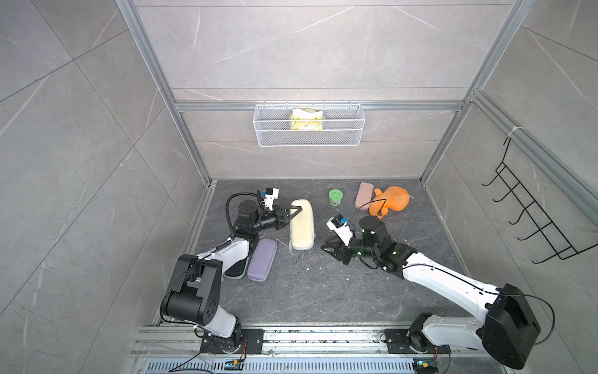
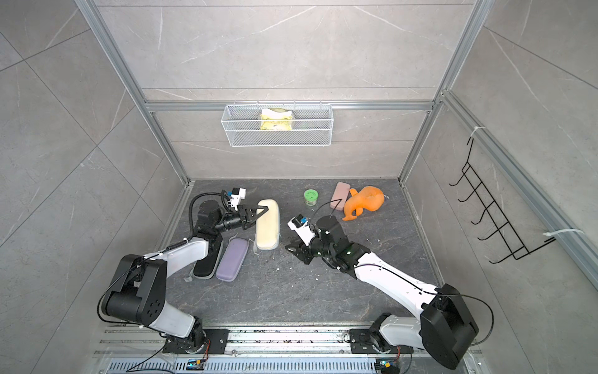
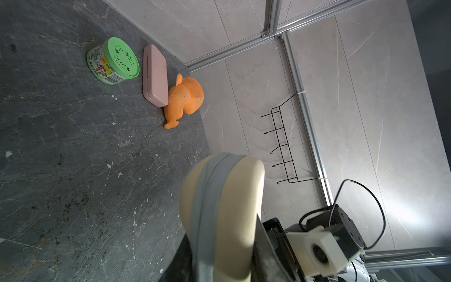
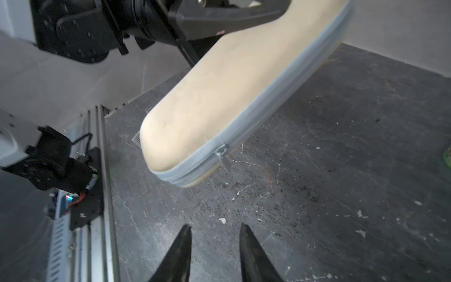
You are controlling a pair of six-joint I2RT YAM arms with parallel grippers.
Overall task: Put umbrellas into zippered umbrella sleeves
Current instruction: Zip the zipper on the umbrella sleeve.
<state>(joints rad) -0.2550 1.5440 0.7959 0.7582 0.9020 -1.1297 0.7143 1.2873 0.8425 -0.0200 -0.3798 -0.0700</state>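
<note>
Right pincer [image 4: 215, 225], apart and empty, faces the zip pull [image 4: 222, 152] on the cream sleeve [image 4: 219, 97]; left pincer [image 1: 296, 215] clamps its far end, seemingly steadying it for the zip.

left tool [image 1: 295, 213] clamped, right tool [image 4: 215, 227] parted

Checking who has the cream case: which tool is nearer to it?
Left. The left tool is clamped on the far end of the cream case. The right tool stands open off the near end, not touching it.
</note>
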